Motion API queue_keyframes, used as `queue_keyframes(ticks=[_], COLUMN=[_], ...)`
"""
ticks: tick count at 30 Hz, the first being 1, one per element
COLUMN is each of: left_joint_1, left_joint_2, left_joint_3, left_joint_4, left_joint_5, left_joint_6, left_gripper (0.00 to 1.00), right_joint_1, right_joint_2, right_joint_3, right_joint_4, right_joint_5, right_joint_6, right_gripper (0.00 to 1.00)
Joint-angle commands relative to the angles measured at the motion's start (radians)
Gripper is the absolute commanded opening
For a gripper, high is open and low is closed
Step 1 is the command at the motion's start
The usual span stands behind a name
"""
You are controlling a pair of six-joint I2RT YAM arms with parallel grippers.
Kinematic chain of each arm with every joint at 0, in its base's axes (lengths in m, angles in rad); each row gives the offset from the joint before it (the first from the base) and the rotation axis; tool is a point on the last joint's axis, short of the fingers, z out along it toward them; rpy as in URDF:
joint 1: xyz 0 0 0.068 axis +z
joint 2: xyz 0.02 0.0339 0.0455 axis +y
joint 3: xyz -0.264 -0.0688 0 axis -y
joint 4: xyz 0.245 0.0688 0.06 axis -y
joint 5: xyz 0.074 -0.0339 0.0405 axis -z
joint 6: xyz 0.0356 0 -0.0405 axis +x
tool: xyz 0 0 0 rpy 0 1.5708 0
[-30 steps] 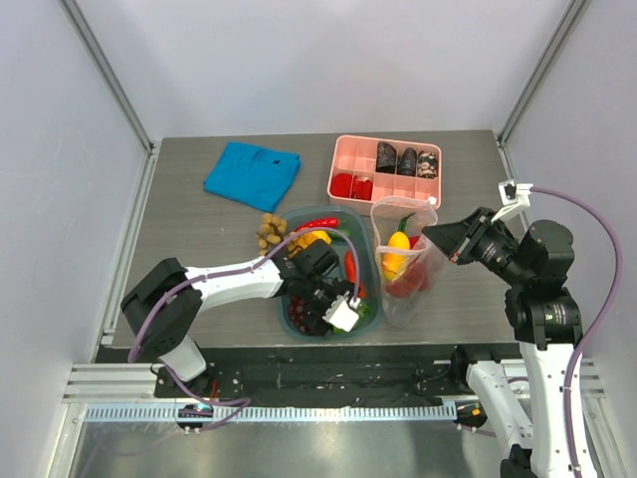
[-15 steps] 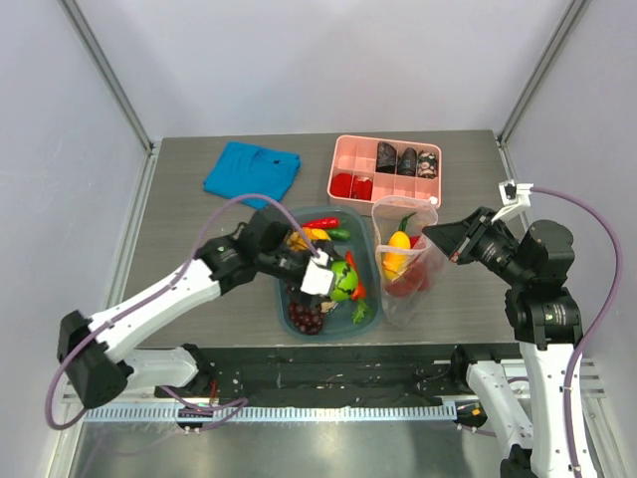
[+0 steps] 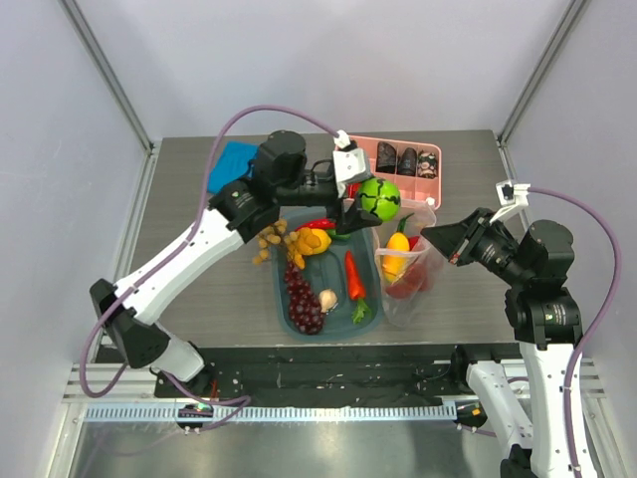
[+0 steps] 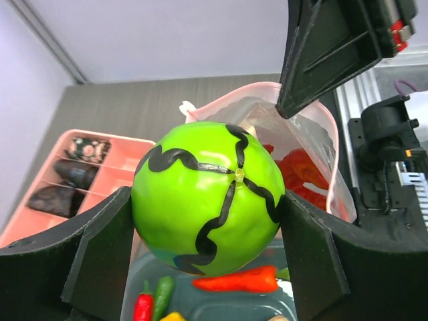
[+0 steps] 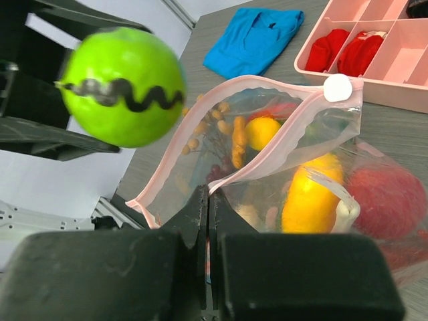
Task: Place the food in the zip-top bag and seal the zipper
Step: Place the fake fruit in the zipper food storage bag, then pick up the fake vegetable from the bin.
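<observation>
Grey bench point(image 3: 189, 261): left claw point(image 3: 377, 202) holds 1 green ball point(image 3: 380, 195) over zip-top bag point(image 3: 408, 284) mouth's left edge, bag opening right & below, right claw point(image 3: 430, 237) pinching rim.

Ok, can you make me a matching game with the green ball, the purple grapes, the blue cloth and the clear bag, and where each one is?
Things:
1 green ball
2 purple grapes
3 blue cloth
4 clear bag

Places:
A lying on the table
B edge pinched by the right gripper
C held by the left gripper
D in the teal tub

Pairs: 1-C, 2-D, 3-A, 4-B
</observation>
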Motion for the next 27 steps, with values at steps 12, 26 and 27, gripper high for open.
queue_keyframes(ticks=[12, 26, 27], left_joint_1=[0.042, 0.086, 0.086], left_joint_2=[-0.028, -0.178, -0.146], left_joint_3=[-0.057, -0.563, -0.566], left_joint_4=[0.043, -0.105, -0.104], left_joint_5=[0.081, 0.176, 0.184], left_joint_6=[-0.192, 0.561, 0.608], left_gripper=[1.00, 0.76, 0.75], right_joint_1=[0.002, 0.002, 0.002], right_joint_2=[-0.007, -0.007, -0.007], right_joint_3=[0.022, 0.013, 0.011], right_joint_4=[0.028, 0.046, 0.047], right_joint_5=[-0.030, -0.015, -0.014], right_joint_6=[-0.037, -0.020, -0.017], right_gripper=[0.01, 0.01, 0.01])
